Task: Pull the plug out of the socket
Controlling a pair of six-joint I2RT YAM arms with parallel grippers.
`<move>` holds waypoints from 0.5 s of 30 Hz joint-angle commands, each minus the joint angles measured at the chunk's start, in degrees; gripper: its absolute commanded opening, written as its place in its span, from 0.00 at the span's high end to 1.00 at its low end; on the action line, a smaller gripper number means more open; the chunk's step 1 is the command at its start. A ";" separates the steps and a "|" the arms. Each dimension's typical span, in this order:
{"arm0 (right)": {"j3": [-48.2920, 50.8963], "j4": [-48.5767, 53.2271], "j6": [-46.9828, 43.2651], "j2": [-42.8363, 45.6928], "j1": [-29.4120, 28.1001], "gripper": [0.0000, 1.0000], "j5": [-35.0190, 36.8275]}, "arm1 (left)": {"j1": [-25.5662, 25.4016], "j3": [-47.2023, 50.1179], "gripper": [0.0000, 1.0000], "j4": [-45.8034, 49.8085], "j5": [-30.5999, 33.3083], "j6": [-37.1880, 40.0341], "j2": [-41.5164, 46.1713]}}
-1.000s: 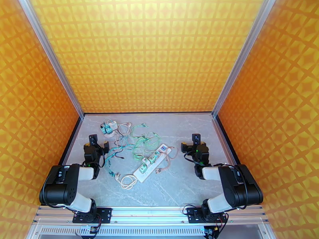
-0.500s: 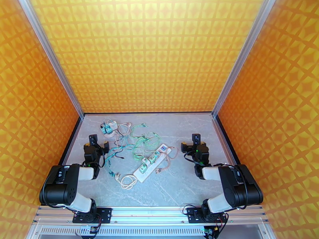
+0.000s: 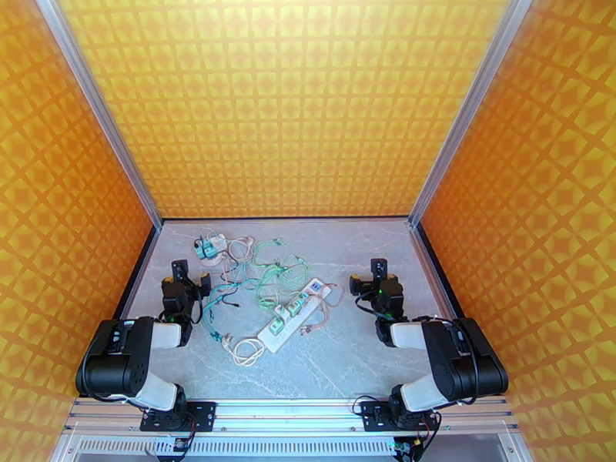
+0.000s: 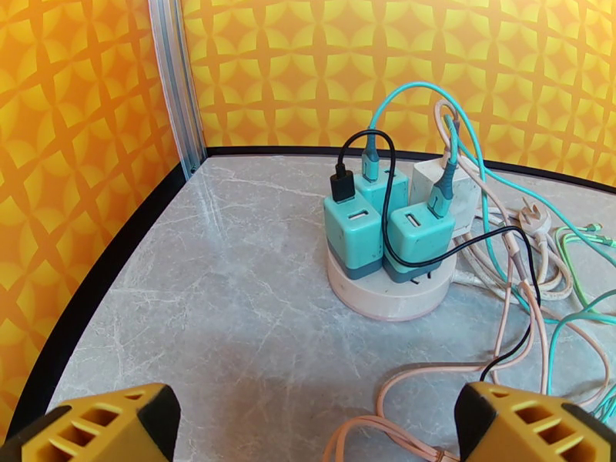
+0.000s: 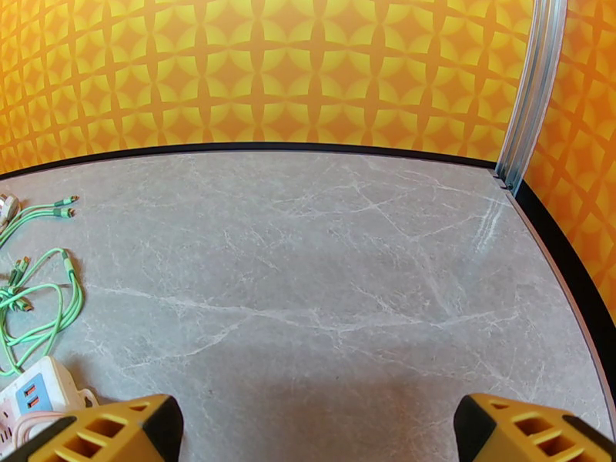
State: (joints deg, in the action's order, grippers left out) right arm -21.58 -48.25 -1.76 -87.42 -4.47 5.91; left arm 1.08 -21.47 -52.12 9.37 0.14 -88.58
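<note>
Left gripper (image 4: 312, 429) jaws spread wide, nothing between, low over grey marble-look tabletop (image 4: 231, 302). Just ahead: round beige socket base (image 4: 389, 294) carrying teal cube plugs (image 4: 353, 229), cables (image 4: 508, 325) looped alongside. Right gripper (image 5: 312, 429) likewise spread wide, empty, over bare tabletop. White power strip (image 5: 35, 383) at near left, possibly more plugs seated there, too small from above to confirm.
</note>
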 commanded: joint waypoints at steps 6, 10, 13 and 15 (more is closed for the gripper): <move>-1.00 0.26 -0.31 0.22 -0.11 0.01 -0.81 | -0.11 0.34 0.01 -0.55 -1.15 0.56 -0.35; -1.17 0.35 -0.35 0.20 -0.10 0.01 -0.81 | 0.23 0.26 0.01 -0.29 -1.45 0.21 -0.35; -0.91 0.18 -0.14 0.31 -0.10 0.01 0.38 | 0.27 -0.01 0.01 0.41 -1.12 -0.01 0.28; -1.37 1.57 0.48 1.85 -0.12 0.01 2.04 | 0.32 -2.11 0.01 6.71 -1.12 0.19 3.09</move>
State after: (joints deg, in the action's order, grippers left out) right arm -21.61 -48.16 -1.74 -87.33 -4.47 6.15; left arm 1.13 -21.69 -50.68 9.23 0.10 -88.12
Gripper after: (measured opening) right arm 0.985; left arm 0.990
